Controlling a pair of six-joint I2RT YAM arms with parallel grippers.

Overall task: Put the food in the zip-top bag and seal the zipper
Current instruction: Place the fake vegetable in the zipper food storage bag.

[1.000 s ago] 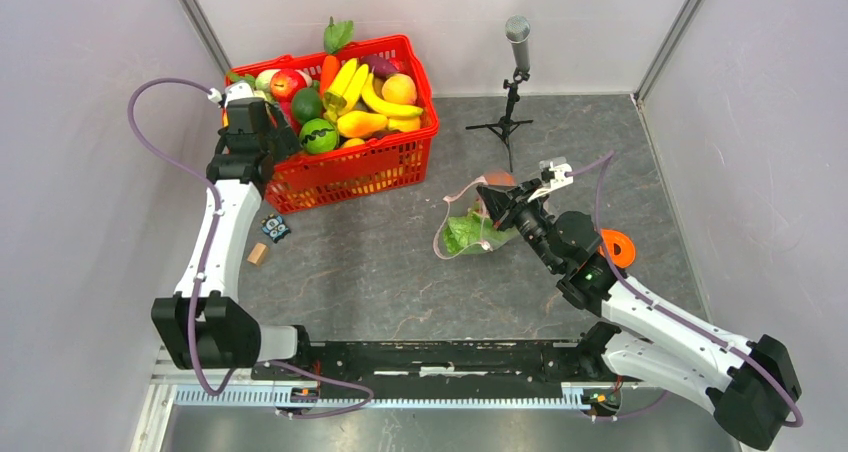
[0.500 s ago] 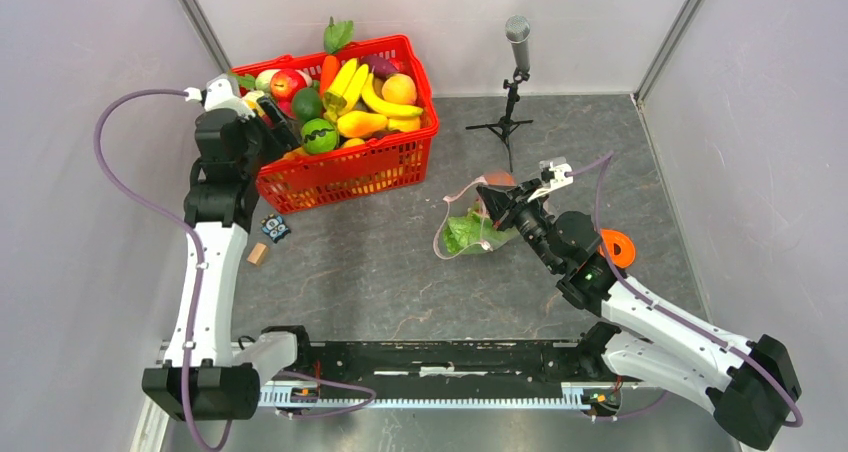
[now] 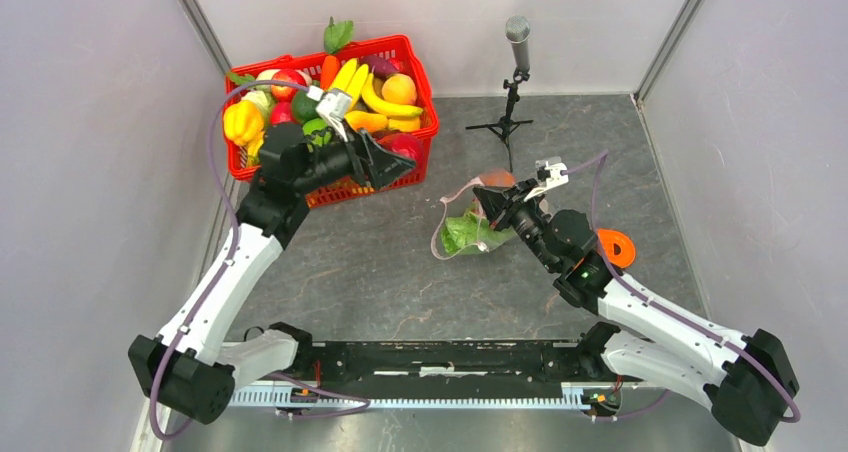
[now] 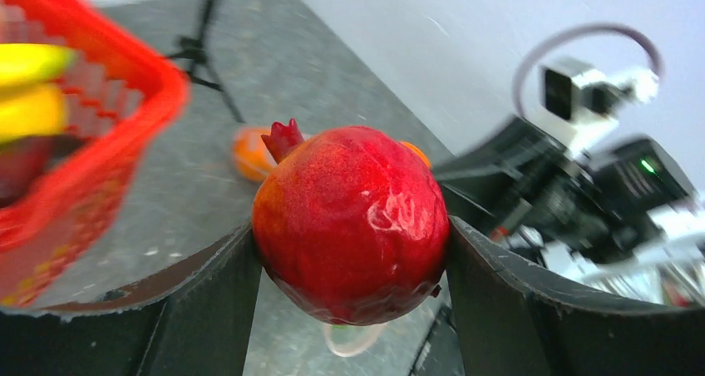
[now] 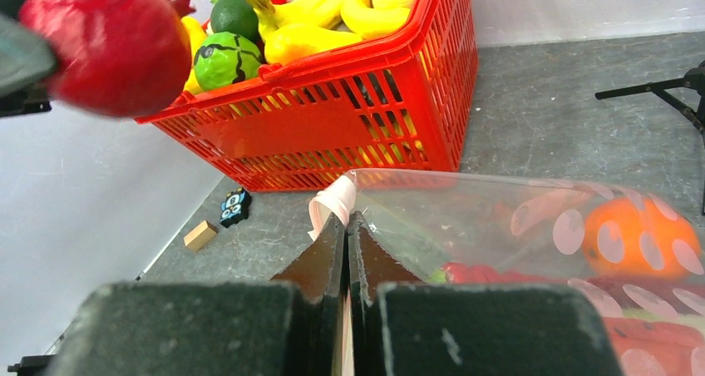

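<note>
Grey, stone-patterned counter [image 3: 380, 262] floors a pale-walled booth, and we take the red basket [image 3: 418, 82] at its far left as our landmark.

We see the left tool [image 3: 392, 167] at the basket's near right corner, raised off the counter. Its two dark fingers are clamped on either side of a small red fruit [image 4: 351, 224] with a little crown on top. The left wrist view is blurred at its edges, so the basket there is only a red smear. The basket is heaped with toy produce. A yellow bell pepper [image 3: 243, 122] sits at its left end, and the left arm covers part of its near wall.

To the right of the basket, apart from it, the zip-top bag [image 5: 465, 210] lies on the counter. The right tool [image 5: 346, 251] has its fingers pressed together on the bag's edge, on the side facing the basket. The pink zipper [image 5: 332, 203] curls up just above the fingertips. Through the dotted plastic we make out green cabbage [image 3: 462, 232] and an orange [image 5: 636, 235]. Red shapes lower in the bag are cut off, and we cannot name them.

Off the basket's near left corner, the right wrist view shows a small wooden block [image 5: 199, 235] and a small black-and-blue object [image 5: 235, 207]. From above, the left arm hides both. A microphone [image 3: 517, 32] on a tripod stands to the right of the basket.
</note>
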